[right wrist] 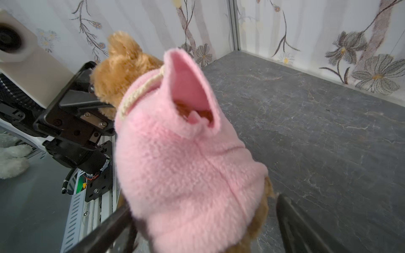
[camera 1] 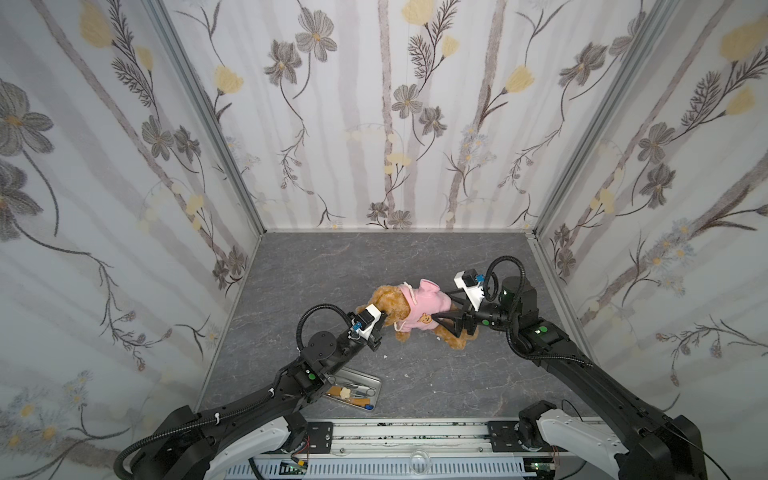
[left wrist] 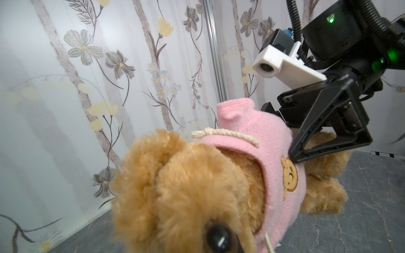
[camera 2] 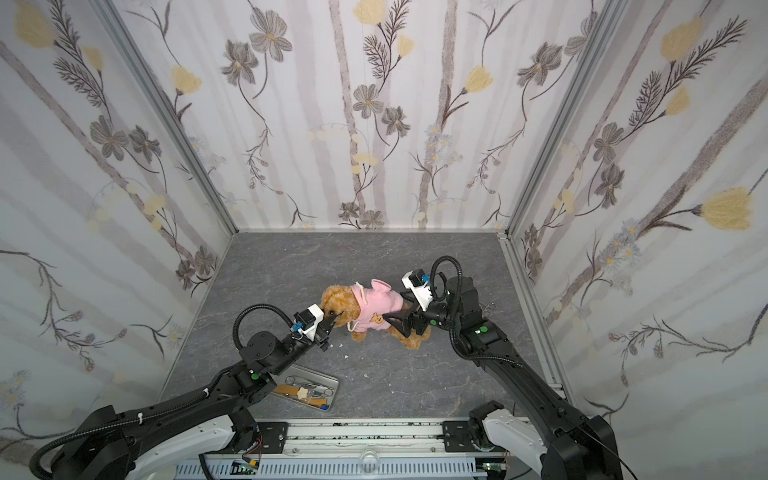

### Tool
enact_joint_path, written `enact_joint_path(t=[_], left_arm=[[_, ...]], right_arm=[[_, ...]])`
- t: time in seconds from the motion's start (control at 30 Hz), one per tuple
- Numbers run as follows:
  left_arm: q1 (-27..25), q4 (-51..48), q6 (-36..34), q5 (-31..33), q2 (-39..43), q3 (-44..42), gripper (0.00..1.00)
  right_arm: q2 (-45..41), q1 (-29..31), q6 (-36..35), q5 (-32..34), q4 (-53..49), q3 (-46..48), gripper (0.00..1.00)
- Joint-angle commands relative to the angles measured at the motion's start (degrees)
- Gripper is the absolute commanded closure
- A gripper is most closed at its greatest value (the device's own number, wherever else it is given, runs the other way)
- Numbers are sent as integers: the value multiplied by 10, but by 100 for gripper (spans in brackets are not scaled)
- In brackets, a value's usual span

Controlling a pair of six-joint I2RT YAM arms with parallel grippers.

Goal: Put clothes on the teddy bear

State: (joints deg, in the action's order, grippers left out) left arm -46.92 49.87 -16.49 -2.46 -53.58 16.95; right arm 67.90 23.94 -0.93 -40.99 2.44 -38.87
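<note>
Nearest the camera, a slotted aluminium rail [camera 1: 415, 432] runs along the front edge and carries both arm bases. Just beyond it lies the dark grey, marble-veined tabletop [camera 1: 415, 374]. At its front left, partly under the left arm, sits a shallow metal tray [camera 2: 333, 380]. The tray holds steel scissor-like instruments [camera 2: 309, 380], a tan strip [camera 2: 286, 390] and a few small bits too fine to name. A few white scraps [camera 2: 345, 356] lie on the bare surface between the tray and the toy.

The teddy bear [camera 1: 384, 301] is at mid-table, stretched sideways with its head to the left in both top views. It wears a pink hooded shirt [camera 1: 424, 311] with a bear-face badge, and one sleeve stands up empty. The left gripper [camera 2: 332, 322] has its fingers pressed together on the fur at the bear's face. The right gripper [camera 1: 442, 305] is spread wide, one finger on each side of the bear's body at the shirt hem.

Behind the bear the tabletop is open up to the back wall, and to the right of the right arm a strip stays free. Flowered wallpaper panels [camera 1: 395, 124] close in three sides, joined by aluminium corner posts [camera 1: 208, 116].
</note>
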Motion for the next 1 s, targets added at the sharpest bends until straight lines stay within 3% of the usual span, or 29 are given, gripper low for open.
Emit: enact_joint_path(t=[0.0,0.1,0.23,0.47,0.57,0.63,0.73,0.83,0.97], left_arm=[[-1,48,9,-11,4,-2,100],[-3,49,9,-7,8,-6,100],[-4,53,23,-7,10,-6,100],[-10,77,73,21,15,-17,100],[-13,87,87,25,18,-27,100],[-13,90,95,28,21,-35,100],[-14,90,105,40,29,-47,99],[-13,74,119,61,52,-58,61],[-5,-118,124,101,109,7,34]], right_arm=[[-6,0,-17,6,65,9,5],[-17,0,-22,17,66,17,2],[-12,2,4,-20,118,46,3],[-22,24,55,-23,274,118,11],[-17,34,84,-25,361,144,31],[-16,36,88,-21,375,145,55],[-28,37,63,2,362,148,71],[-46,40,0,31,337,160,82],[-65,55,-90,102,291,166,91]])
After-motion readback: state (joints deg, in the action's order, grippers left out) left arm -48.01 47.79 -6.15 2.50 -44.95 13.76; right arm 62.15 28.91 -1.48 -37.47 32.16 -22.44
